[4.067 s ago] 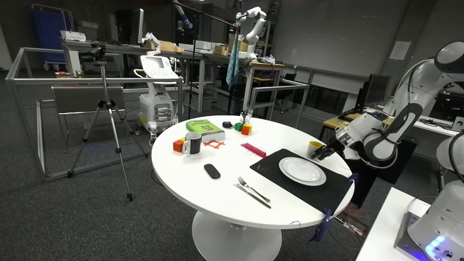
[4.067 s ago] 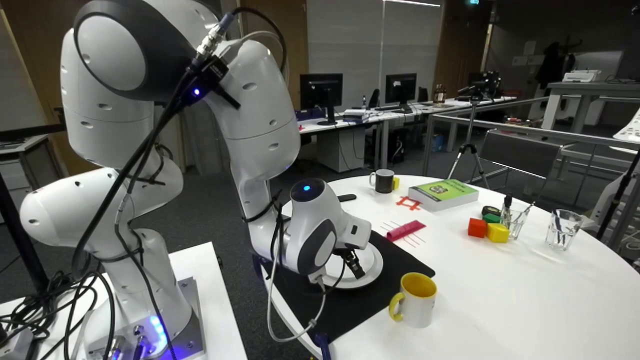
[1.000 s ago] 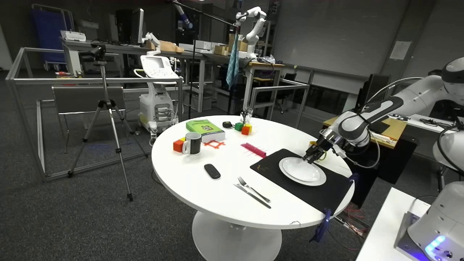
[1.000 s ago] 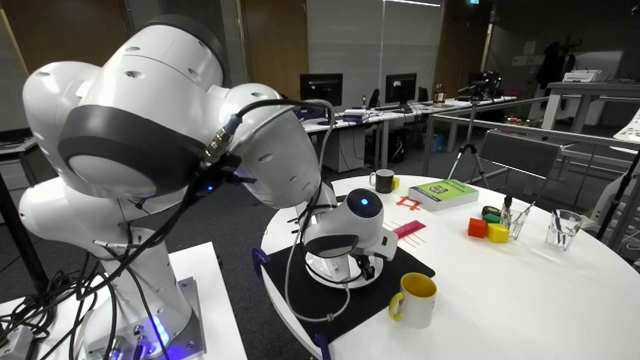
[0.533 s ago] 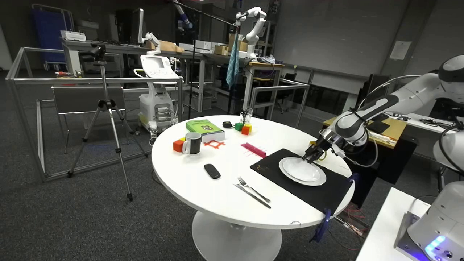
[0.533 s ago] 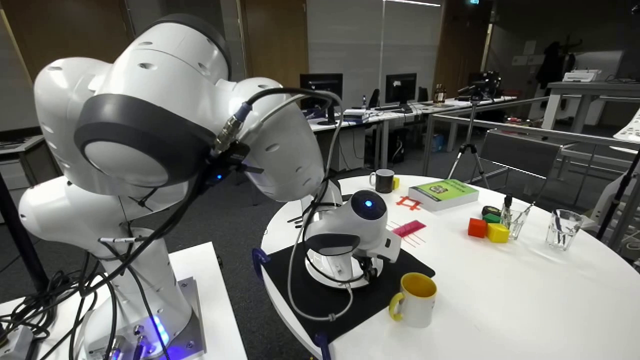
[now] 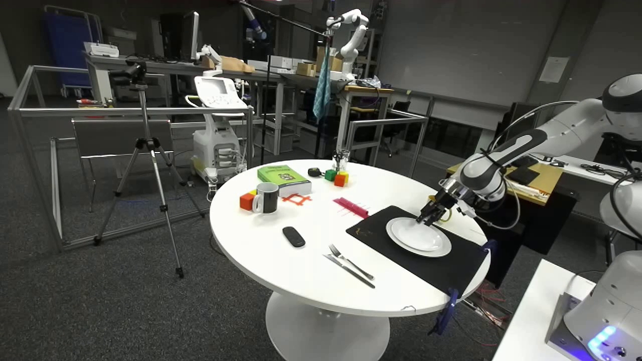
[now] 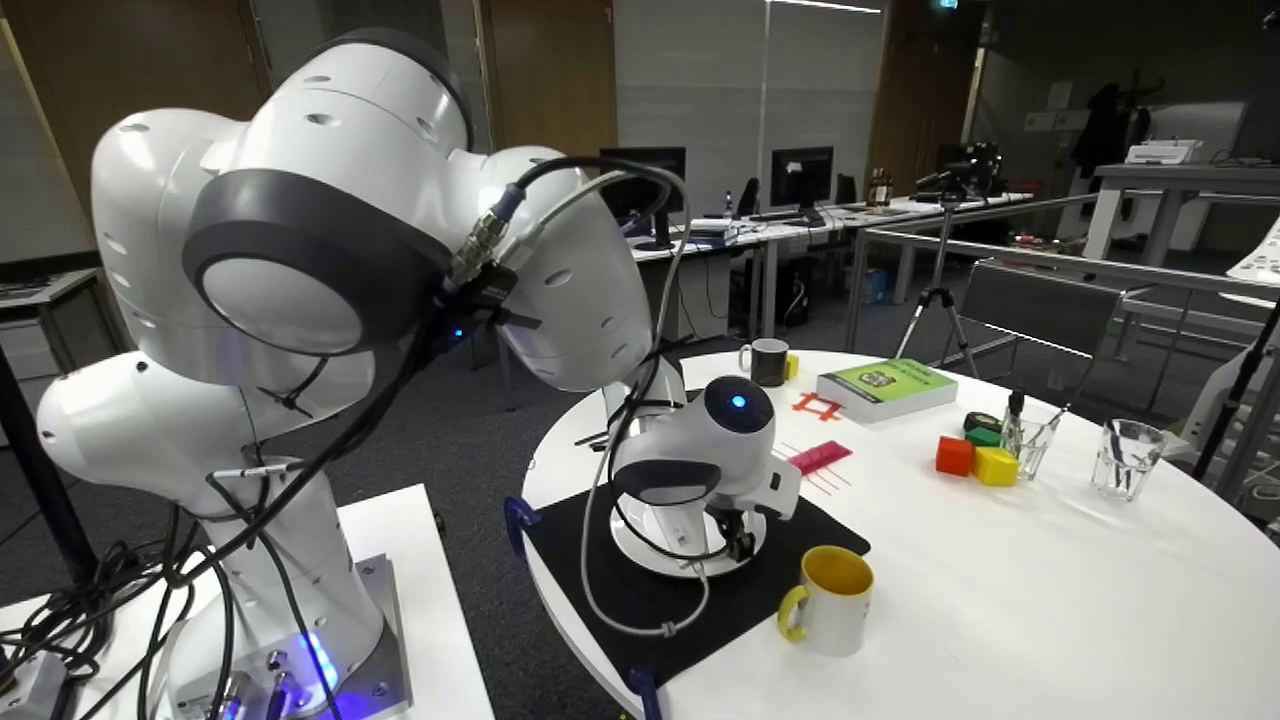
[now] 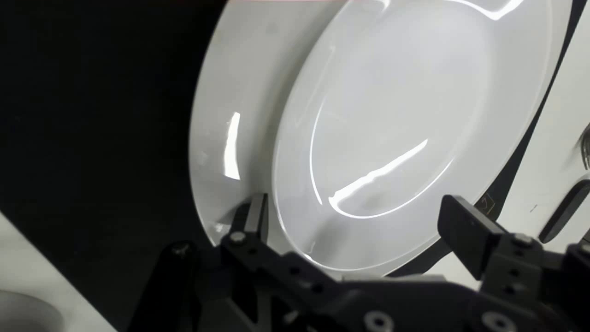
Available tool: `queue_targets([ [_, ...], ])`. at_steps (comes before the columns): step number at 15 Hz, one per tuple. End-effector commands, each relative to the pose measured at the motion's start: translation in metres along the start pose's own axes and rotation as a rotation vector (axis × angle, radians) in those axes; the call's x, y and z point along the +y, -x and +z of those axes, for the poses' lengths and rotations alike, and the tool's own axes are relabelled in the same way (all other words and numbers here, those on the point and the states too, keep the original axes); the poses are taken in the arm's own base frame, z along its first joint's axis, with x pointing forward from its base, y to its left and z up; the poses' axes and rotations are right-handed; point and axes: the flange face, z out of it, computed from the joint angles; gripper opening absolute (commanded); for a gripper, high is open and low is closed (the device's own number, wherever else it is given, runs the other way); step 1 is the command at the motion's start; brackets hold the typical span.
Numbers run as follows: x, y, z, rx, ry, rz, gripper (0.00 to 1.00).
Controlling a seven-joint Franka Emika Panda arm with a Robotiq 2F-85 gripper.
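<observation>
My gripper (image 9: pixel 357 219) is open and empty over the near edge of two stacked white plates. In the wrist view, the smaller plate (image 9: pixel 405 92) lies off-centre on the larger plate (image 9: pixel 221 115). One finger is just outside the smaller plate's rim, over the larger plate; the other overlaps the rims on the opposite side. Contact cannot be told. In an exterior view, the gripper (image 7: pixel 422 219) points down at the rim of the smaller plate (image 7: pixel 414 236). In an exterior view, the arm partly hides the gripper (image 8: pixel 740 545) and plates. The plates rest on a black mat (image 7: pixel 371 228).
A white mug with yellow inside (image 8: pixel 838 610) stands beside the mat. Blue clamps (image 7: pixel 446 313) grip the table edge. A fork (image 7: pixel 351 261), knife (image 7: pixel 351 272), black case (image 7: pixel 293 236), black mug (image 7: pixel 268 198), green book (image 7: pixel 286 180), coloured blocks (image 8: pixel 955 455) and glasses (image 8: pixel 1125 460) stand around.
Since about four seconds ago, the arm has reached forward and lowered, bringing the gripper from near the yellow mug to the plates' rim. In the last second it shifted only slightly. The plates look unmoved.
</observation>
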Motion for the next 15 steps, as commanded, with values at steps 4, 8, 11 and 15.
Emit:
queue_targets([
  [4,0.005,-0.003,0.004,-0.063,-0.022,-0.059,1.0],
  [8,0.008,-0.003,0.01,-0.097,-0.055,-0.084,1.0],
  [11,0.009,-0.004,0.011,-0.112,-0.068,-0.094,1.0],
  [15,0.012,-0.005,0.012,-0.128,-0.084,-0.098,0.92],
])
